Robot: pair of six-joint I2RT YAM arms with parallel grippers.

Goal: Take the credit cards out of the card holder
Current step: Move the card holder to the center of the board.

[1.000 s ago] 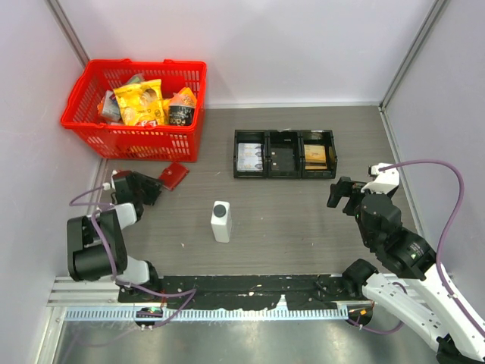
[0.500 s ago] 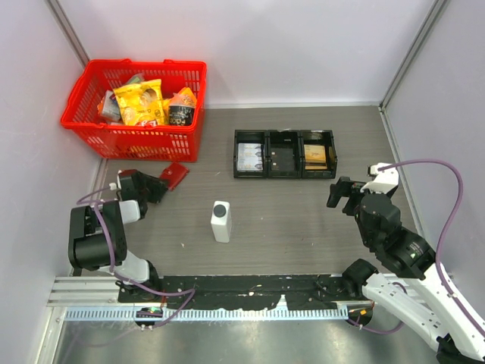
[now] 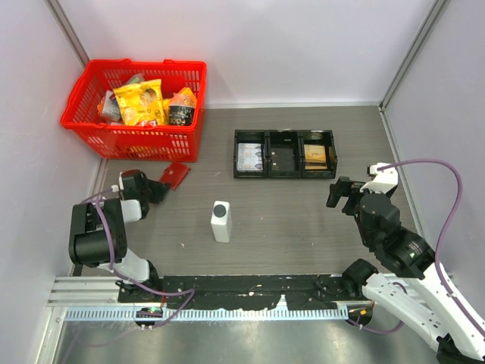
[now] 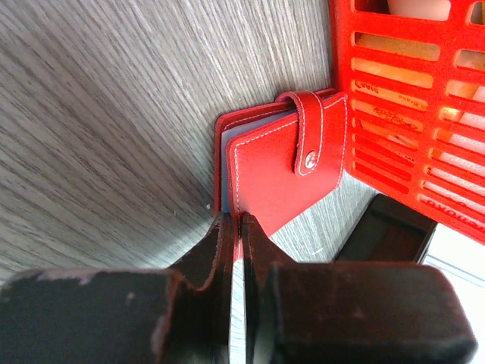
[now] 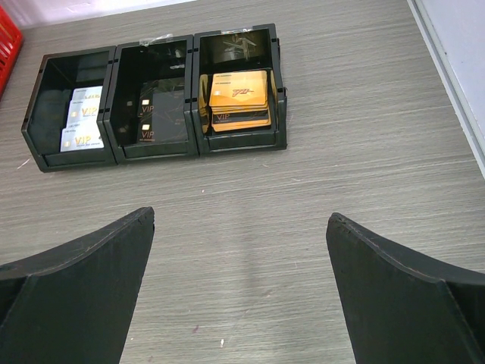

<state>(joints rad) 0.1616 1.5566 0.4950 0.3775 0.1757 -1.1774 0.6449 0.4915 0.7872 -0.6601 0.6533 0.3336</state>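
The card holder (image 3: 176,175) is a small red wallet lying closed on the table just in front of the red basket, its snap tab (image 4: 307,133) fastened over the cover. A thin blue-grey sleeve edge (image 4: 222,163) shows along its side. The credit cards are hidden inside it. My left gripper (image 3: 158,186) lies low at the wallet's near corner. In the left wrist view its jaws (image 4: 233,221) are pinched together with the red cover's edge between the tips. My right gripper (image 3: 341,196) hangs open over bare table at the right (image 5: 241,216), holding nothing.
The red basket (image 3: 136,106) of snack packs stands right behind the wallet, its wall (image 4: 409,91) almost touching it. A black three-compartment tray (image 3: 284,154) holding cards sits at the back centre. A white upright container (image 3: 220,221) stands mid-table.
My left gripper has slid forward to the wallet's corner and its jaws have closed onto the cover's edge. The right arm has not moved.
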